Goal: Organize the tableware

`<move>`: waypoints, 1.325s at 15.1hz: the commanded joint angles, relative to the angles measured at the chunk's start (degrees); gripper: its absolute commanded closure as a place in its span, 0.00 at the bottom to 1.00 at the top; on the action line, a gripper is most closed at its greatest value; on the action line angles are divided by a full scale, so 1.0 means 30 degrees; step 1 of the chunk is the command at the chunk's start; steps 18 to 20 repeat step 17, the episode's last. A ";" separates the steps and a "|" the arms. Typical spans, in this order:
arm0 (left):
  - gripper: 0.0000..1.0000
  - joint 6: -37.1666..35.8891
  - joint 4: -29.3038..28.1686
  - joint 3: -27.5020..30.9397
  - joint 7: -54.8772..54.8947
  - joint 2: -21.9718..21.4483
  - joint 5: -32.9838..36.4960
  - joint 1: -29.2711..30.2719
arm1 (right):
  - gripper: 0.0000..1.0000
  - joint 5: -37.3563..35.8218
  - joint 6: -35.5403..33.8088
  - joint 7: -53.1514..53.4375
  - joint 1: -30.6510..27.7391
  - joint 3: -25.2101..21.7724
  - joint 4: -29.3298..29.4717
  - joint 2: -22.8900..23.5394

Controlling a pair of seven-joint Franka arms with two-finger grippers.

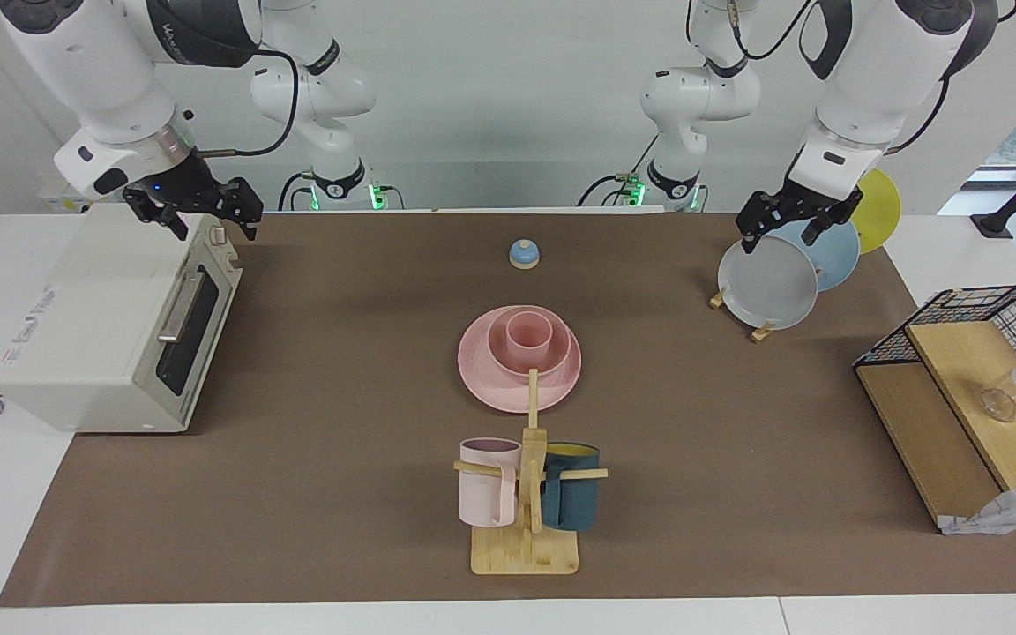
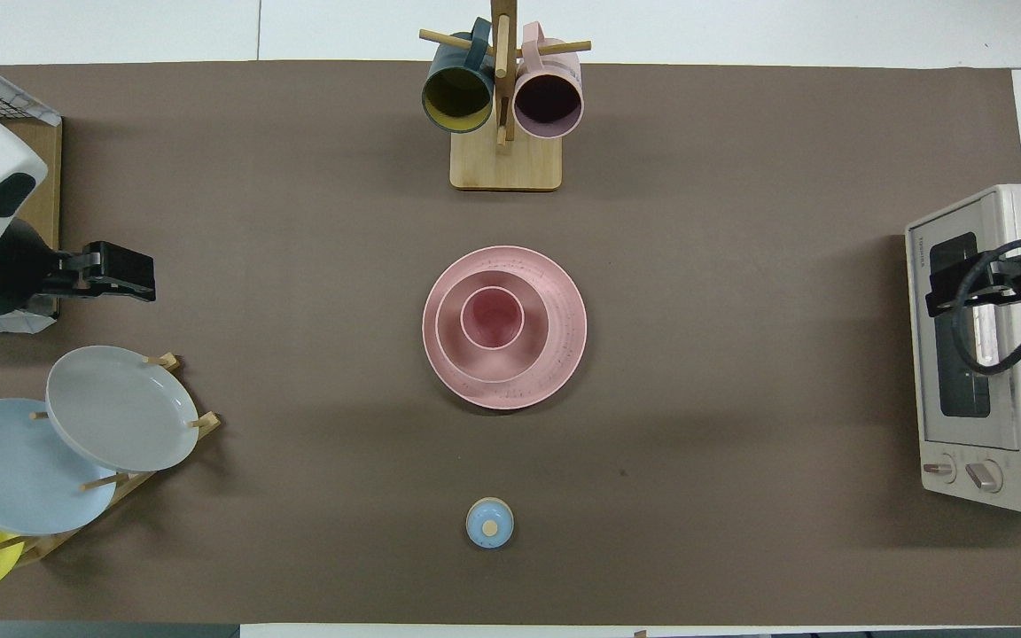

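Sitting mid-table: pink cup inside bowl on plate. Hovering open-jawed and empty: left gripper over grey plate, right gripper over toaster oven. Showing faint, unreadable lettering on oven top.

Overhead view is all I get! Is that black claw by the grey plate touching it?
Observer: No. The left gripper hangs up in the air, clear of the grey plate, open and empty.
Operator: And the claw over the oven?
Observer: The right gripper is open and seems to hover just above the toaster oven.
Operator: Does the pink cup poke out of the bowl?
Observer: Yes, the cup rises a little above the rim of the bowl.
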 commanded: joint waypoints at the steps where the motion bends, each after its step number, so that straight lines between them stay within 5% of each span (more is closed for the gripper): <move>1: 0.00 -0.1070 0.0413 -0.0166 0.0322 -0.0086 0.0210 0.0167 | 0.00 0.0096 -0.0017 -0.0551 -0.0067 -0.0016 0.0287 0.0105; 20: 0.00 -0.1395 0.0149 -0.0137 0.0732 -0.0731 -0.0552 0.0459 | 0.00 0.0126 0.0042 -0.0581 -0.0066 -0.0016 0.0287 0.0105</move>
